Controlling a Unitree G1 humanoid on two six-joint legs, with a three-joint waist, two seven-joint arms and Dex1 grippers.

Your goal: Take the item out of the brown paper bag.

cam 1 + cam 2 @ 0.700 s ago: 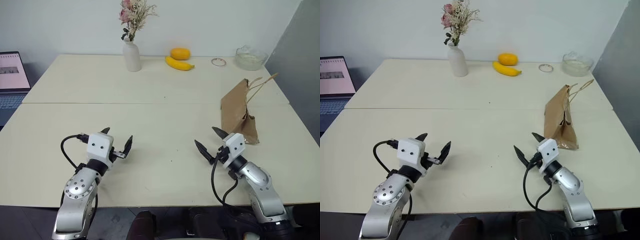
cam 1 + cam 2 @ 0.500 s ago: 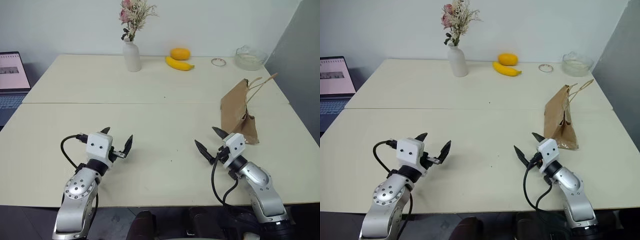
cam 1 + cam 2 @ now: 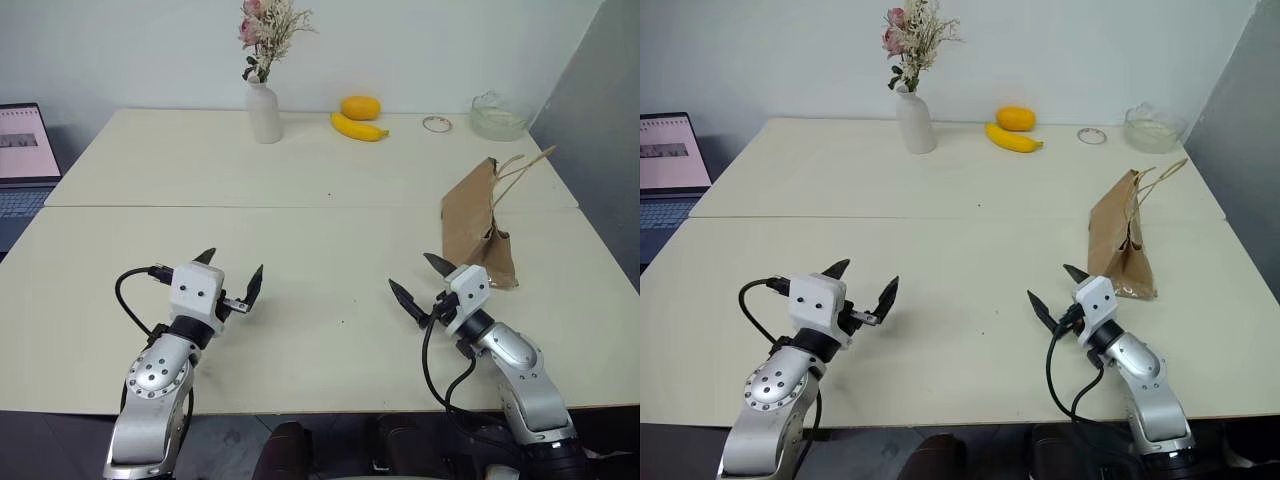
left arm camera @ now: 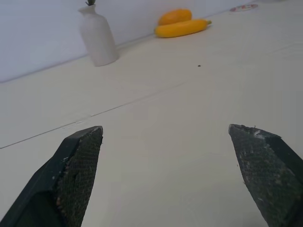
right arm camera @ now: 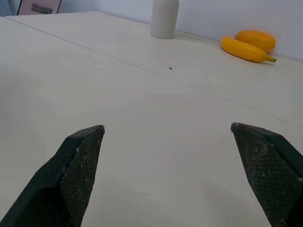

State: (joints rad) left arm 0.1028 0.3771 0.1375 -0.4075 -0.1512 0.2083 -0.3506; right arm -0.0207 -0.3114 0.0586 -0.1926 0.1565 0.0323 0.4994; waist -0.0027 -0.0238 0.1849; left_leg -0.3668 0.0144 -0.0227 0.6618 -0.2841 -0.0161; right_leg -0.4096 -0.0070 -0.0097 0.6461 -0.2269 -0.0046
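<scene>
Two hands, left hand [image 3: 232, 278] & right hand [image 3: 418, 281], spread, empty; creased kraft brown paper bag [image 3: 476, 228] upright, contents prob. hidden.

I look down at a big pale tabletop [image 3: 330, 240] with a thin line across its middle. A plain white wall [image 3: 150, 50] stands behind it. A gray wall [image 3: 600, 120] is on my right. The light is soft and even.

A small crumpled brown paper bag [image 3: 477, 223] stands upright near the right edge of the cream table [image 3: 300, 230], its thin tan loop handles [image 3: 522, 168] sticking up and to the right. Its contents cannot be seen from here.
</scene>
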